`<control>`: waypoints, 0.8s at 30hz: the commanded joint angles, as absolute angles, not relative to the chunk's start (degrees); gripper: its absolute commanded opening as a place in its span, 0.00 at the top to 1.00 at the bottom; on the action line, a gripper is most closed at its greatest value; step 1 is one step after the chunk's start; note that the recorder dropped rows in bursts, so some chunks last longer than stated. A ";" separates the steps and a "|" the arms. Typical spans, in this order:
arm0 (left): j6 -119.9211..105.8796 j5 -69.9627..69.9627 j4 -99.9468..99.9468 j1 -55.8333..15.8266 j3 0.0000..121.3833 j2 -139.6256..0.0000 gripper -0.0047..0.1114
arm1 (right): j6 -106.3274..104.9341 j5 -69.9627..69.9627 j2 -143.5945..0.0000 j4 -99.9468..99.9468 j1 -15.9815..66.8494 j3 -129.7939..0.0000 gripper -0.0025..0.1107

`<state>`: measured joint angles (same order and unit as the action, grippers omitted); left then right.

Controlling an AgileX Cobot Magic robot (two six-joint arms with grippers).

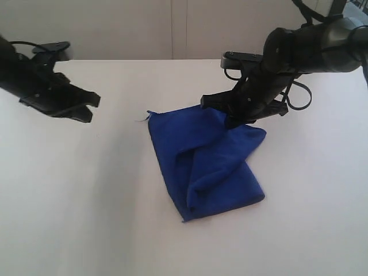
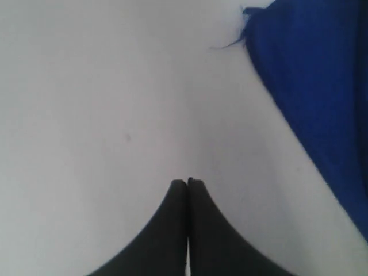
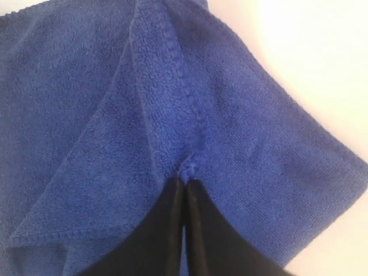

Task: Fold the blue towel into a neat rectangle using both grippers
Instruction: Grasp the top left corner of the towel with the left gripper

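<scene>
The right gripper pinches the blue towel at its far hem; best draw it nearward evenly; left gripper, fingers pressed together, holds nothing.

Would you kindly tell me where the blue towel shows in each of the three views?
Exterior view: the blue towel lies mid-frame on the white table.
Left wrist view: along one side, beyond the shut fingers of the left gripper.
Right wrist view: fills most of the frame, hem pinched by the right gripper.
Shared landmark: the white table.

blue towel: half-folded on table | right pincer: touching far edge | left pincer: well apart
</scene>
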<state>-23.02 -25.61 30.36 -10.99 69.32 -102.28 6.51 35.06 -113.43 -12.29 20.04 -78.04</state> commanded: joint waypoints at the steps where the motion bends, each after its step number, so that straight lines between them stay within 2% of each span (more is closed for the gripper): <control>1: -22.87 -28.26 29.48 -14.26 79.72 -110.59 0.96 | 6.93 34.40 -113.69 -11.55 19.79 -78.20 0.98; 7: -22.87 -28.28 29.88 -17.44 90.94 -120.87 0.94 | 7.76 34.25 -114.80 -11.55 19.79 -78.20 0.98; 9: -22.87 -28.04 29.88 -18.16 93.39 -122.95 0.88 | 7.76 34.25 -115.10 -11.55 19.79 -78.20 0.98; 14: -23.30 -25.64 30.38 -20.07 96.68 -125.92 0.66 | 7.82 33.82 -115.33 -11.55 19.79 -78.20 0.98; 17: -23.89 -24.97 31.71 -20.73 97.74 -126.92 0.57 | 7.82 33.23 -115.42 -11.55 19.79 -78.20 0.98; 24: -25.92 -23.62 32.67 -21.46 98.15 -129.01 0.57 | 7.82 32.68 -115.42 -11.55 19.79 -78.20 0.98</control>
